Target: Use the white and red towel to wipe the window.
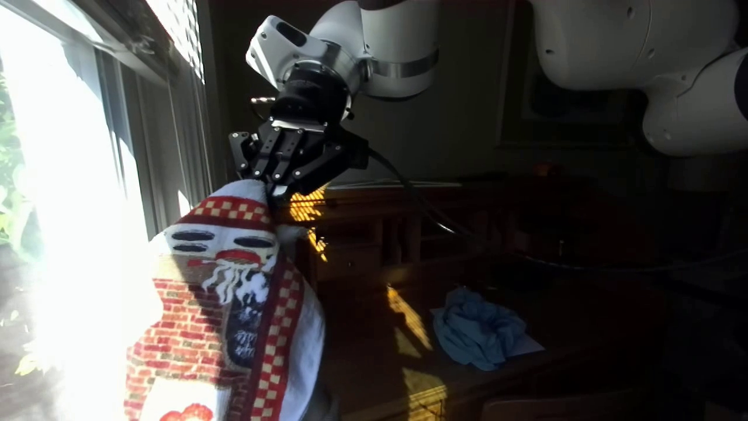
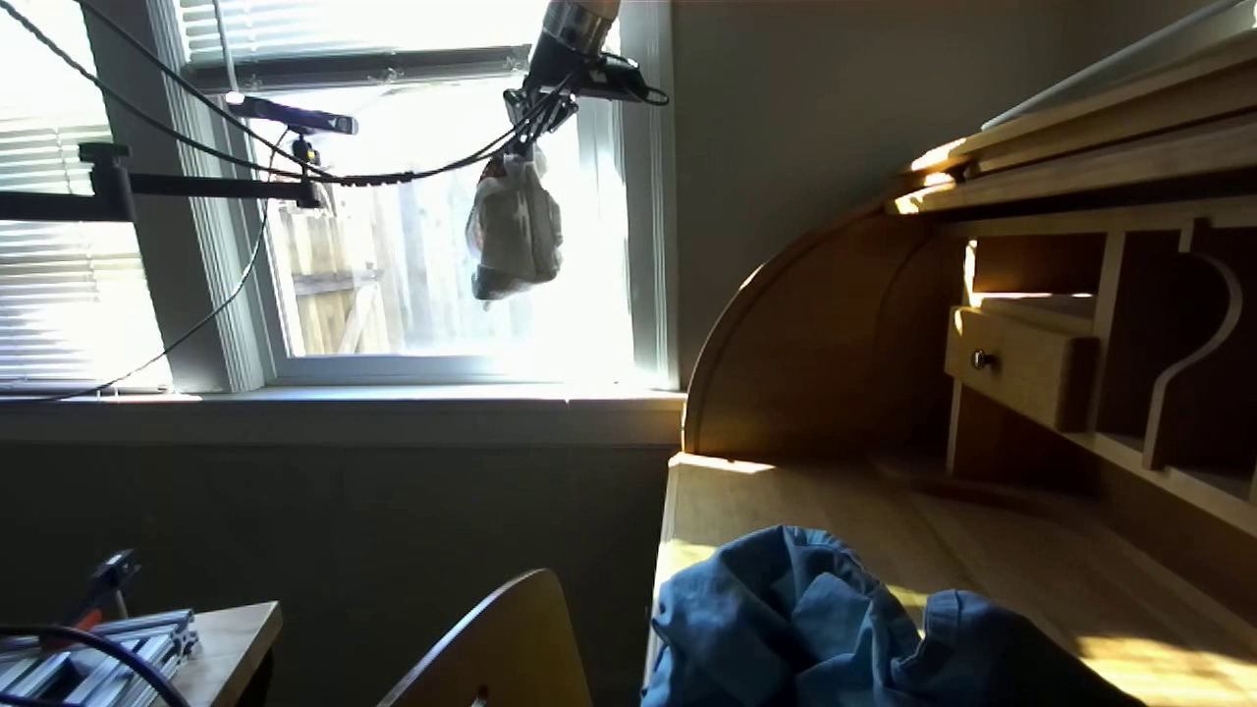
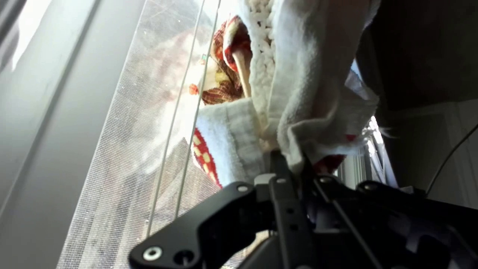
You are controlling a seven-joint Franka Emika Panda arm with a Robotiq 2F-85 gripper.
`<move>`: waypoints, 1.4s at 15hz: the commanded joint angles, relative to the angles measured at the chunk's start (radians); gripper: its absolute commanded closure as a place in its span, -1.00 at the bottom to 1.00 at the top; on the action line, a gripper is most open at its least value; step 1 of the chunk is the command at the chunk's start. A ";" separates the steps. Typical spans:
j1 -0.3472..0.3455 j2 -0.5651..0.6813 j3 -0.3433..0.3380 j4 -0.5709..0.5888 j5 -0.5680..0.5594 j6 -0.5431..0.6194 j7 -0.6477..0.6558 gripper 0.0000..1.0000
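The white and red towel (image 1: 193,321), with a brick and checker print, hangs from my gripper (image 1: 273,190) in an exterior view. It also hangs in front of the bright window pane (image 2: 422,304) in an exterior view, where the towel (image 2: 518,231) shows its pale side under the gripper (image 2: 525,147). In the wrist view the gripper (image 3: 293,160) is shut on a bunched part of the towel (image 3: 313,63). The towel's folds spread beside the window screen (image 3: 119,160). The window (image 1: 76,204) is at the left in an exterior view. I cannot tell whether the towel touches it.
A wooden desk (image 2: 835,496) bears a crumpled blue cloth (image 2: 776,619). A chair back (image 2: 511,648) stands beside it. A camera (image 2: 295,116) on a black bar and several cables are near the window. Blind cords (image 3: 171,123) hang by the screen.
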State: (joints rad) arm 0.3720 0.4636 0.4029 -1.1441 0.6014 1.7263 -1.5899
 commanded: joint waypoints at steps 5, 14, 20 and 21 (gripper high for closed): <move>0.025 -0.117 0.017 -0.188 0.056 0.240 0.091 0.92; 0.032 -0.378 0.031 -0.557 0.128 0.522 0.223 0.94; 0.045 -0.374 0.082 -0.676 0.231 0.815 0.075 0.93; 0.049 -0.367 0.084 -0.682 0.219 0.858 0.070 0.93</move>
State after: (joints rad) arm 0.4128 0.1101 0.4760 -1.7737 0.7696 2.4663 -1.4458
